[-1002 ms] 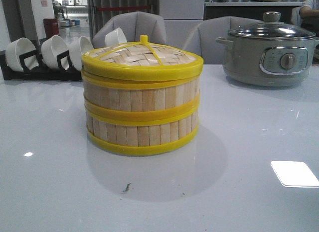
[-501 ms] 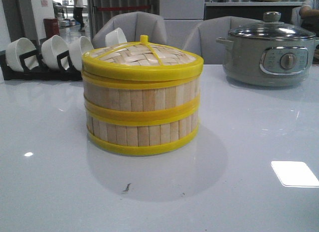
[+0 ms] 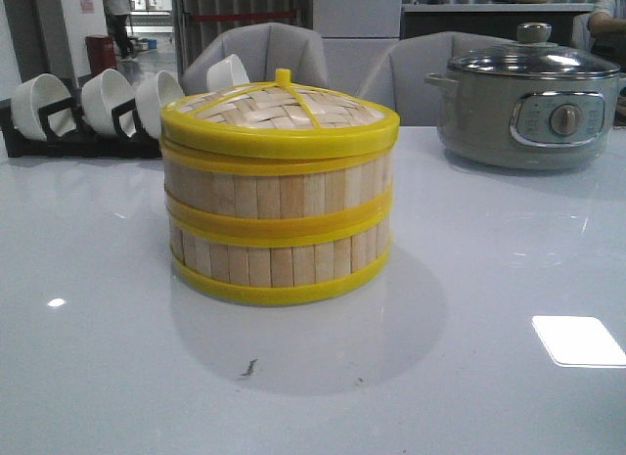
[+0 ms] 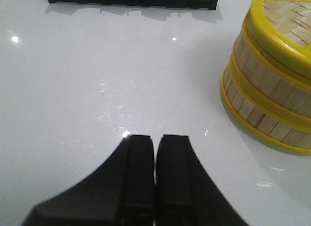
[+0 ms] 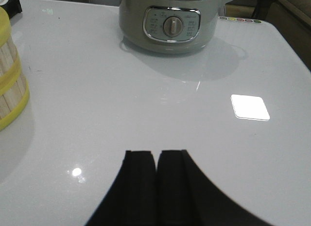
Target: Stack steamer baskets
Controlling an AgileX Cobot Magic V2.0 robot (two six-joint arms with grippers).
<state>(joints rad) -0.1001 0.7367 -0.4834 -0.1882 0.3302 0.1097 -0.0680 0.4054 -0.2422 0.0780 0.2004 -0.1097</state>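
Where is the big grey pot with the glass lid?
In the front view the grey pot sits at the back right of the table, behind and to the right of the stacked steamer baskets.

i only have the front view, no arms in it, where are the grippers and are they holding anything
Observer: The left gripper is shut and empty, over bare table, apart from the steamer stack.
Operator: and the right one
Observer: The right gripper is shut and empty too, with the grey pot across the table from it.
Operator: stack look done
Observer: Two baskets with the lid on top, sitting level.
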